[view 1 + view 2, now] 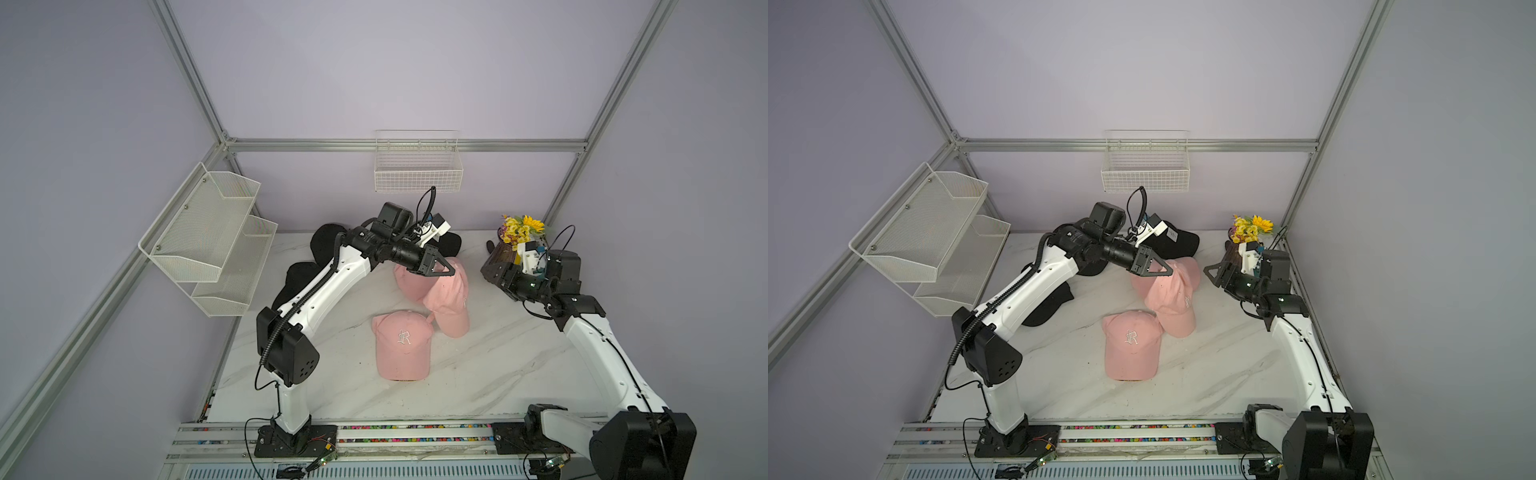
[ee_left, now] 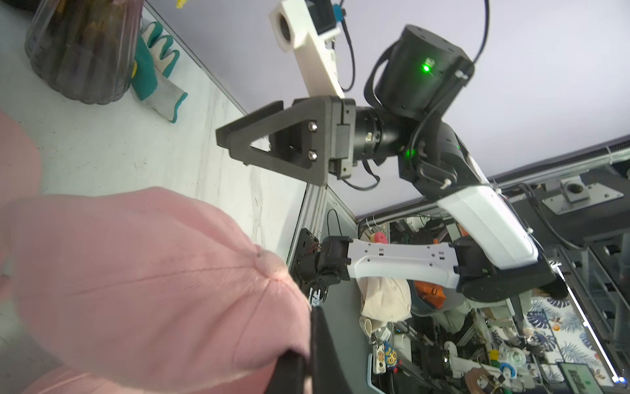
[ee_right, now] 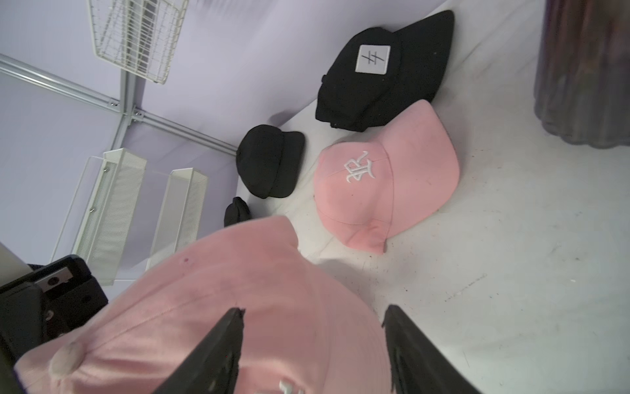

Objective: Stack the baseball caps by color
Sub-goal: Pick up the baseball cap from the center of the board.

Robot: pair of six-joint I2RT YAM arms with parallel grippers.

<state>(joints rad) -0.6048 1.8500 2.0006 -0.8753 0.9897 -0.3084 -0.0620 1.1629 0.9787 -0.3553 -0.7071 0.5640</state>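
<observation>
Held pink cap (image 2: 153,273): fills the lower left of my left wrist view, fabric pinched in left gripper (image 2: 306,354), jaws fully closed.
Right gripper (image 3: 313,308): right wrist view, jaws spread and empty; held pink cap looms lower left, just beyond them.
Likely target: logo cap (image 1: 401,345), lower centre in both top views, brim toward frame bottom, nearer my left gripper.
</observation>
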